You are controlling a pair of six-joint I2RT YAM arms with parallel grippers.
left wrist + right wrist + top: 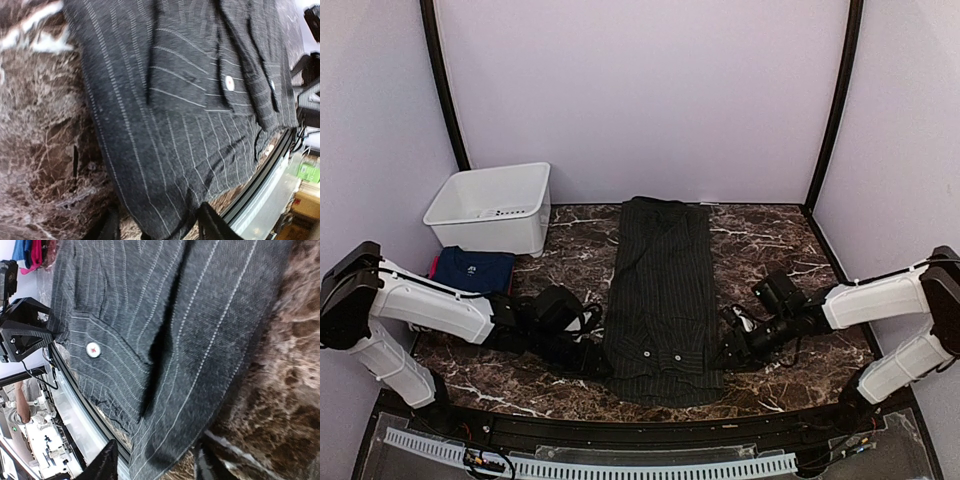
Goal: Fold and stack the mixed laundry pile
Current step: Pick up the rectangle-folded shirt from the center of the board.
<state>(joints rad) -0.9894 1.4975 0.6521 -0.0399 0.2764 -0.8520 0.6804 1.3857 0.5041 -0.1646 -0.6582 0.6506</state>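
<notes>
Charcoal and finely striped, the pinstriped button shirt (660, 290) lies folded into a long narrow strip down the middle of the brown marble bench (770, 245), its hem close to the near edge and its collar end toward the far wall. At that near end the left hand (594, 364) reaches in low against the shirt's lower left corner, and the right hand (728, 352) meets the lower right corner from the other side. Each wrist view shows its two dark fingers (209, 222) standing apart with the shirt's edge lying between them, not pressed together on the cloth. Two white buttons (647, 353) show just above the hem. Farther back on the left, apart from the shirt, a folded navy blue T-shirt (475, 268) rests on a red T-shirt (36, 254), of which only an edge peeks out. Just behind them stands a white plastic bin (490, 205), near the far wall.
</notes>
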